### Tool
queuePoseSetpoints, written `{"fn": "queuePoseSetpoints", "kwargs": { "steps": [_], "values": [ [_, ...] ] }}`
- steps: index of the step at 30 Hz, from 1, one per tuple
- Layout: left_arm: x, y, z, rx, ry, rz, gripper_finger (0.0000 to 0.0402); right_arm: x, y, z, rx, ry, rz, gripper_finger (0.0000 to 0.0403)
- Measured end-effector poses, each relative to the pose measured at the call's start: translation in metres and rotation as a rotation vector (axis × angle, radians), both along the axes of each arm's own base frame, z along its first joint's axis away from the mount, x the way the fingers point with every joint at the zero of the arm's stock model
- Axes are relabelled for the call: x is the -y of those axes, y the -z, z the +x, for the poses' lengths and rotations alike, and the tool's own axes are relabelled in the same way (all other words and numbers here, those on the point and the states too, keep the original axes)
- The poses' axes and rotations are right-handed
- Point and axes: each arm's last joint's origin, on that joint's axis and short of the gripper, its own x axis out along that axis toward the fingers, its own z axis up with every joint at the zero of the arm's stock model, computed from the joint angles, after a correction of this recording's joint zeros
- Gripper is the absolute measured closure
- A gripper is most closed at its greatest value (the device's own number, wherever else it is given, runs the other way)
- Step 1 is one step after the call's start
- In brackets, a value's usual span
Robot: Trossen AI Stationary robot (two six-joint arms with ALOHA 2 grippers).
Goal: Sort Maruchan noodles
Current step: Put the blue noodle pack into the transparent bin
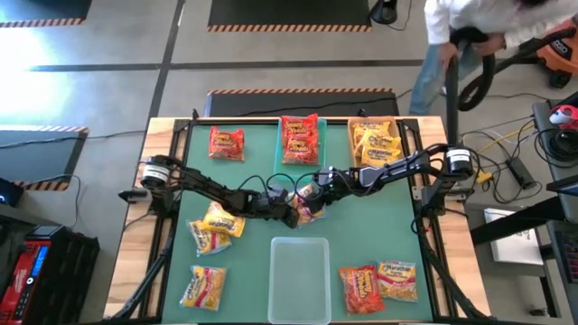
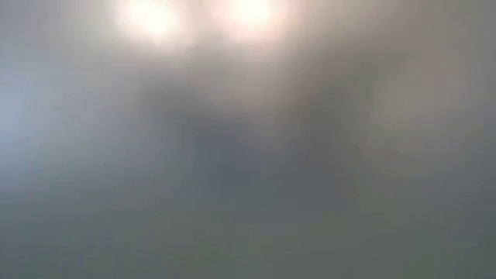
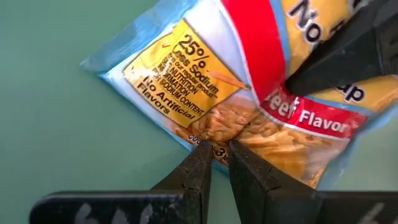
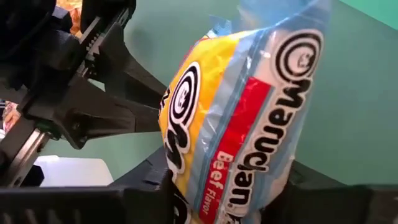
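Observation:
One Maruchan noodle packet [image 1: 305, 206], yellow with a red "Beef Flavor" band and pale blue edges [image 3: 205, 87] [image 4: 242, 112], sits at the table's middle between both grippers. My left gripper [image 1: 291, 210] [image 3: 219, 152] reaches in from the left, shut on its edge. My right gripper [image 1: 312, 193] [image 4: 230, 202] comes from the right and has the packet between its fingers. Other packets lie loose on the green mat or fill two far bins. The low view shows only a blur. My left gripper pinches the packet's crimped edge [image 3: 214, 144] between its two fingertips, near the "25% Less Sodium" corner. The fingers slant down at it and lie across the edge. My right gripper has the packet's body [image 4: 224, 180] between its two fingers [image 4: 158, 193], on the opposite side from my left gripper. It comes slanting down from the table's right. One of its fingers [image 3: 339, 53] lies over the printed face. The packet stands on edge between the fingers.
A teal bin [image 1: 279, 144] with red packets and a tan bin [image 1: 352, 144] with yellow packets stand at the far edge. A clear bin [image 1: 300, 266] stands at the near middle. Loose packets lie at far left [image 1: 227, 143], near left [image 1: 217, 226] [image 1: 203, 287] and near right [image 1: 361, 287] [image 1: 397, 280]. A person [image 1: 470, 27] stands beyond the table.

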Motion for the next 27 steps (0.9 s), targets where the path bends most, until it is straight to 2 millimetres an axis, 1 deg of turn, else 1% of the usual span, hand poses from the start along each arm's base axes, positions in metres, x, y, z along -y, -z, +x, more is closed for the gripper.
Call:
{"fn": "queuePoseSetpoints", "kwargs": {
  "steps": [4, 7, 10, 16, 21, 27],
  "values": [
    [0.002, -0.007, -0.007, -0.013, -0.027, 0.023, 0.0364, 0.000, 0.000, 0.000, 0.000, -0.005, -0.004, 0.0290],
    [0.002, -0.018, -0.014, -0.009, -0.061, 0.068, 0.0364, 0.000, 0.000, 0.000, -0.003, -0.012, -0.007, 0.0305],
    [0.002, -0.036, -0.019, 0.016, -0.085, 0.093, 0.0364, 0.000, 0.000, 0.000, 0.000, -0.019, -0.014, 0.0315],
    [0.002, -0.051, -0.031, -0.025, -0.101, 0.105, 0.0364, -0.001, -0.007, -0.001, 0.028, -0.057, -0.025, 0.0323],
    [0.000, -0.048, -0.041, -0.108, -0.167, 0.065, 0.0364, -0.001, -0.023, -0.004, 0.088, -0.095, -0.073, 0.0325],
    [0.000, -0.046, -0.046, -0.151, -0.204, 0.045, 0.0364, -0.005, -0.042, -0.007, 0.161, -0.130, -0.103, 0.0327]
  ]
}}
